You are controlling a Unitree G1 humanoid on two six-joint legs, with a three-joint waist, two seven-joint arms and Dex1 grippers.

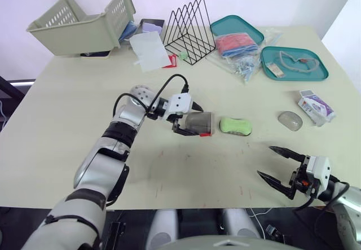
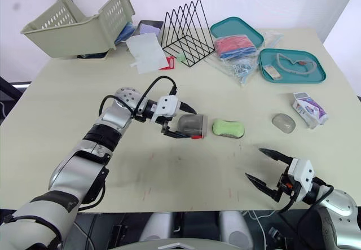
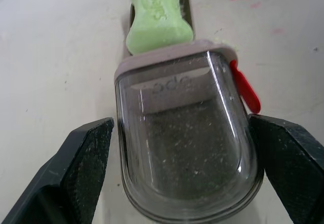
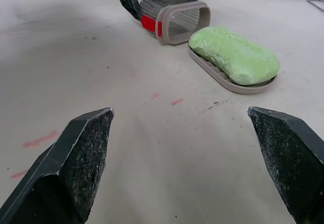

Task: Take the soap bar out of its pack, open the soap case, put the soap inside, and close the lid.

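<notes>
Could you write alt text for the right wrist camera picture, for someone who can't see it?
A green soap bar lies on the tan soap-case tray on a beige table, seen between the open black fingers of the right gripper. Beyond it, the left gripper holds the clear case cover on its side.

— How many trays do we count?
— We count two: the back teal tray and the right teal tray.
— And the soap things?
— We see one green soap bar, one clear case cover, one case base and one soap pack.
— Baskets and racks?
— We find one beige basket and one black wire rack.
— Grippers?
— We count two: the left gripper and the right gripper.
</notes>
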